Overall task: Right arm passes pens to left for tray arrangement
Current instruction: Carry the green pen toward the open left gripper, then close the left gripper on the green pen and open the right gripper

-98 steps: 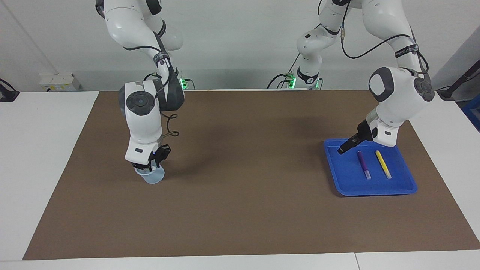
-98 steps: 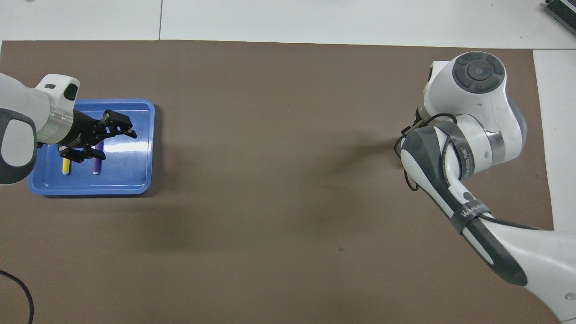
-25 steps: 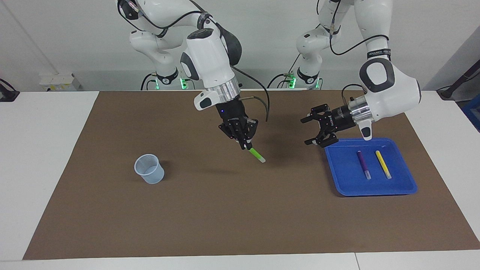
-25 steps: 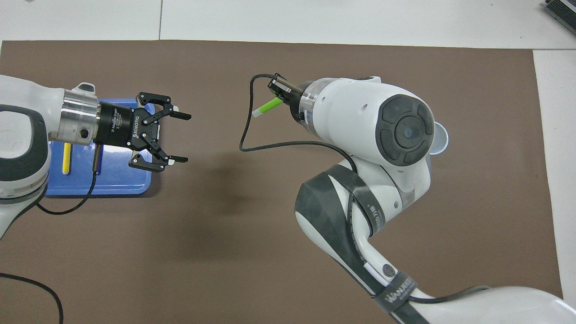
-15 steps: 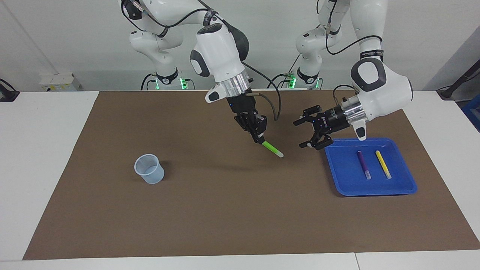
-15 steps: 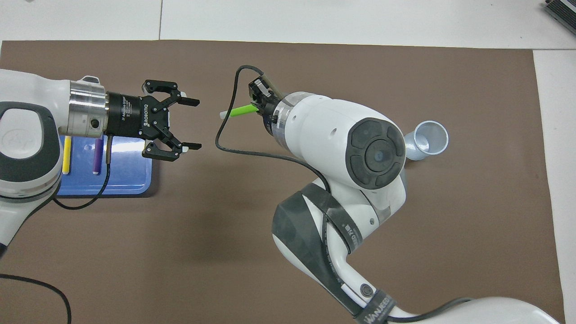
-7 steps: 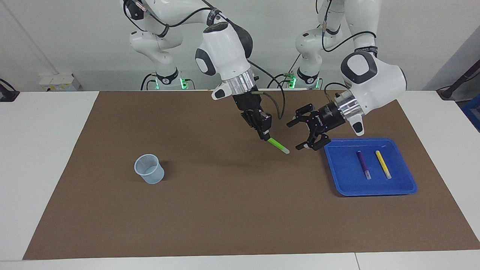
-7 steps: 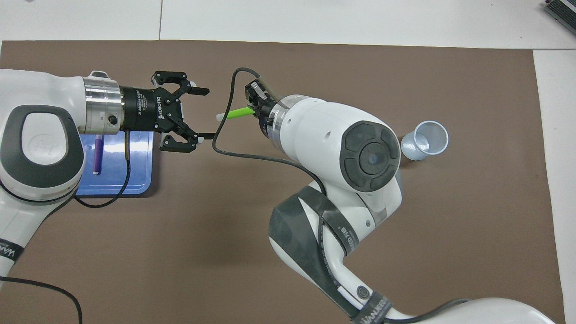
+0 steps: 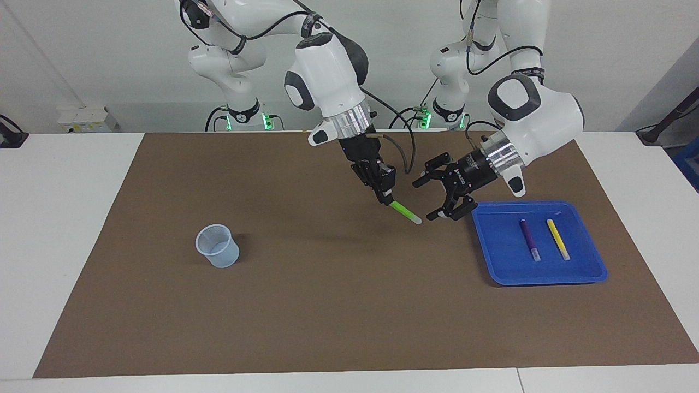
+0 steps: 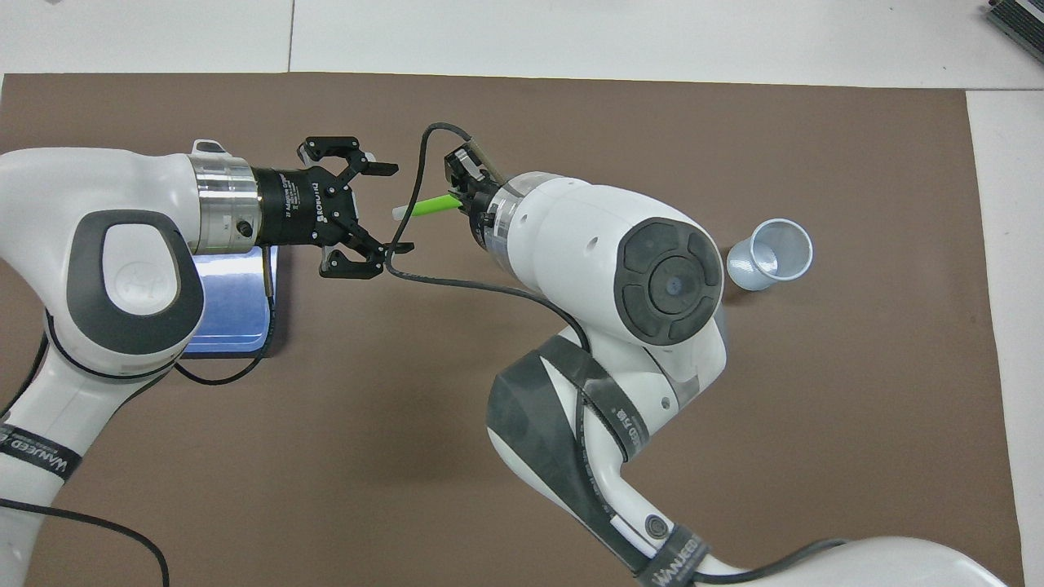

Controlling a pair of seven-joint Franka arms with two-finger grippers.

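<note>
My right gripper hangs over the middle of the mat, shut on the green pen. The pen slants down toward the left arm's end, pale cap outermost. My left gripper is open just off the tray's corner. In the overhead view the green pen's cap end lies between the left gripper's spread fingers, which are not closed on it. The purple pen and the yellow pen lie side by side in the blue tray. From overhead the left arm hides both, and only part of the tray shows.
A small clear plastic cup stands upright on the brown mat toward the right arm's end, also visible from overhead as the cup. A black cable loops from the right wrist beside the pen.
The left gripper has moved away from the tray toward the green pen, its open fingers now at the cap. The right arm brought the pen toward it, then held nearly still.
</note>
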